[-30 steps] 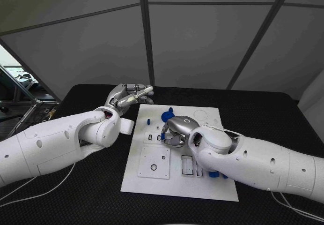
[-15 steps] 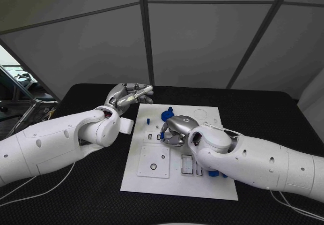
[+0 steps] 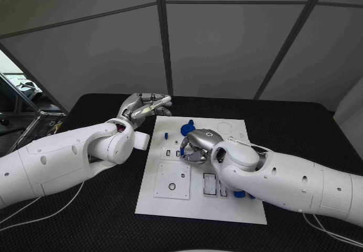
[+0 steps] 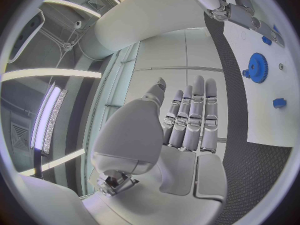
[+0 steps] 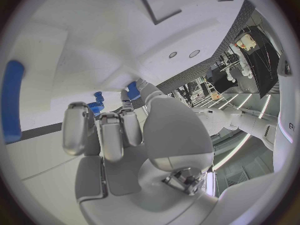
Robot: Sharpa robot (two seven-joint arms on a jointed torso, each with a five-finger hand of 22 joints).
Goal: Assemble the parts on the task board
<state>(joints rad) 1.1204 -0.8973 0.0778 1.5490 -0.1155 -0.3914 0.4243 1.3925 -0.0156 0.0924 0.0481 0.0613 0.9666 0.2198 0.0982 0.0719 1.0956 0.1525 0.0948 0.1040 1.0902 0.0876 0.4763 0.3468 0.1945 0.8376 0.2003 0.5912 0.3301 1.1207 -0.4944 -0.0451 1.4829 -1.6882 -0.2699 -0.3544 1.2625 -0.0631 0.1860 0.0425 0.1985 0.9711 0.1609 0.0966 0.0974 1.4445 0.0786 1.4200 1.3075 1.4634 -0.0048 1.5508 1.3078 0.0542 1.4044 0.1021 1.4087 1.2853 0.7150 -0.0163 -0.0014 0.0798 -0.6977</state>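
Observation:
The white task board (image 3: 198, 209) lies in the middle of the black table. My right hand (image 3: 198, 146) hovers low over the board's middle with its fingers curled down; a small blue part (image 5: 132, 90) sits between its thumb and a finger, and a second small blue part (image 5: 95, 105) stands just past the fingertips. A blue gear (image 3: 187, 126) stands at the board's far end, also the blue gear (image 4: 257, 67), with a small blue peg (image 3: 166, 136) near it. My left hand (image 3: 143, 107) hangs beyond the board's far left corner, its fingers (image 4: 190, 117) straight and holding nothing.
More blue parts (image 3: 241, 194) lie by the board's right edge, half hidden under my right forearm. A long blue piece (image 5: 12, 101) lies on the board (image 5: 62, 45). Black outlined slots (image 3: 210, 185) mark the board's near half. Grey panels wall off the back.

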